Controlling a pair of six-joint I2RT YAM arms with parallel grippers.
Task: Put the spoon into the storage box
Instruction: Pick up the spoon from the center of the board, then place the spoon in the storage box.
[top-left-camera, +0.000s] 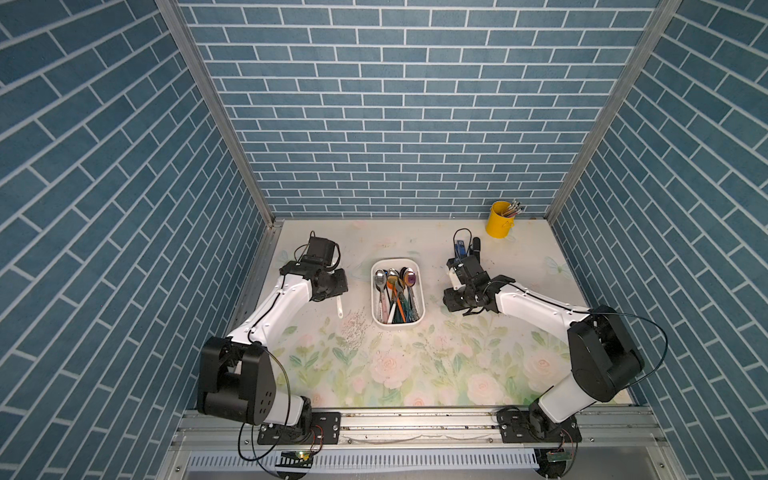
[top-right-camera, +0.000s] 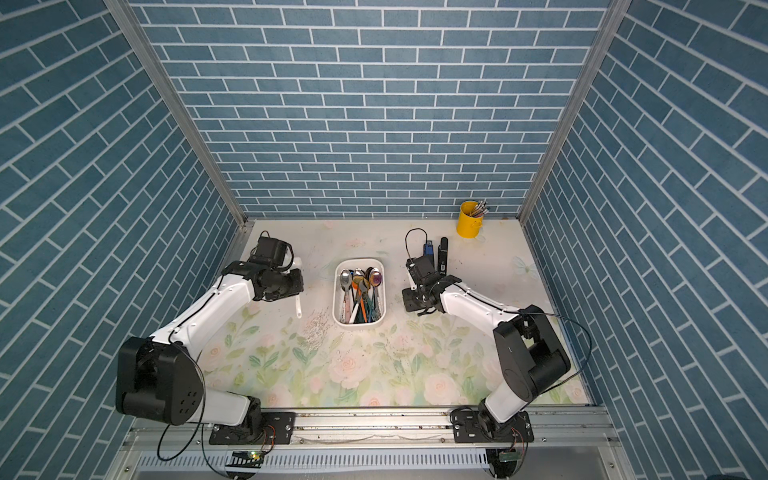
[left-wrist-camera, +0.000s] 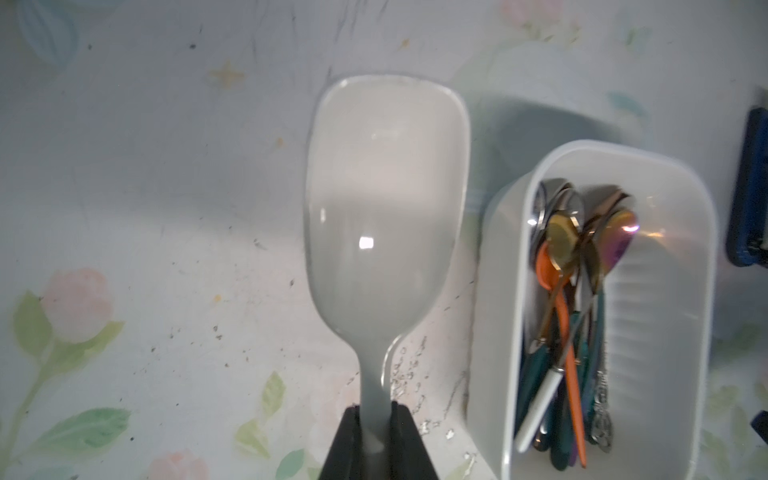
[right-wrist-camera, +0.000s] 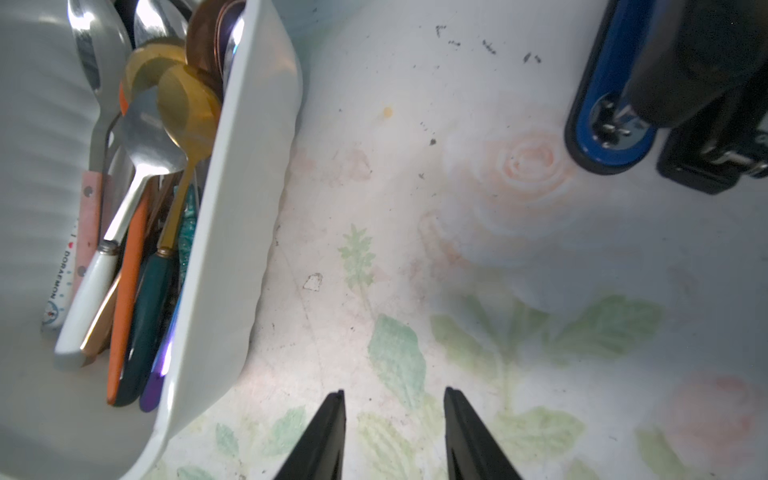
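A white plastic spoon (left-wrist-camera: 386, 208) hangs bowl-forward over the flowered tabletop, with my left gripper (left-wrist-camera: 376, 409) shut on its thin neck. In both top views its handle end (top-left-camera: 339, 308) (top-right-camera: 298, 306) pokes out from under the left wrist, to the left of the storage box. The storage box (top-left-camera: 376, 291) (top-right-camera: 337, 291) (left-wrist-camera: 498, 291) is a shallow white tray at the table's middle, holding several metal and coloured-handled spoons. My right gripper (right-wrist-camera: 394, 399) stands open over bare tabletop beside the box's right wall (right-wrist-camera: 237, 208), with nothing between its fingers.
A yellow cup (top-left-camera: 500, 219) with pens stands at the back right. A blue stapler-like object (right-wrist-camera: 606, 104) and a black one (right-wrist-camera: 715, 158) lie on the table just beyond the right gripper. Scuffed specks mark the mat (top-left-camera: 353, 328) in front of the box.
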